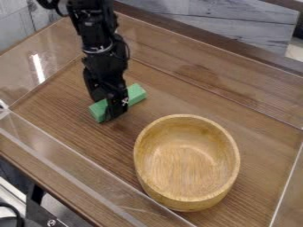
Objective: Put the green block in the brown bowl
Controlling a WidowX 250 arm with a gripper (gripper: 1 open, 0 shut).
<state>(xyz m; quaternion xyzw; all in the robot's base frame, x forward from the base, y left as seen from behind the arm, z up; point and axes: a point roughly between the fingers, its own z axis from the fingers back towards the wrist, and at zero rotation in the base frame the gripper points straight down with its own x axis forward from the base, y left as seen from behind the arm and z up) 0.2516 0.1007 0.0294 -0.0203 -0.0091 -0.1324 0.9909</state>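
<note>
One dark cable (14, 215) is looping at the lower left corner of the view, lying close to the near left edge of the wooden surface (59, 133). Above it, at the left border, a small pale, clear-looking piece (3, 109) is showing, only partly in view. Further right, the black robot arm (90, 19) is reaching down from the top of the view, with its gripper (106, 99) pointing toward the surface. The gripper is standing wide open, its fingers spread over the green block (136, 93), and its dark parts are hiding some of the block's middle. Whether the fingers are touching the block cannot be told. The block is lying on the surface, slanting from the lower left to the upper right, with bright green showing on both sides of the gripper. To the right and nearer the camera, the brown bowl (187, 160) is sitting upright, apart from the block, its thick rim facing up and its light tan inside showing. Behind, toward the upper right, a grey, wood-grained panel (231, 19) is running along the far side of the surface.
</note>
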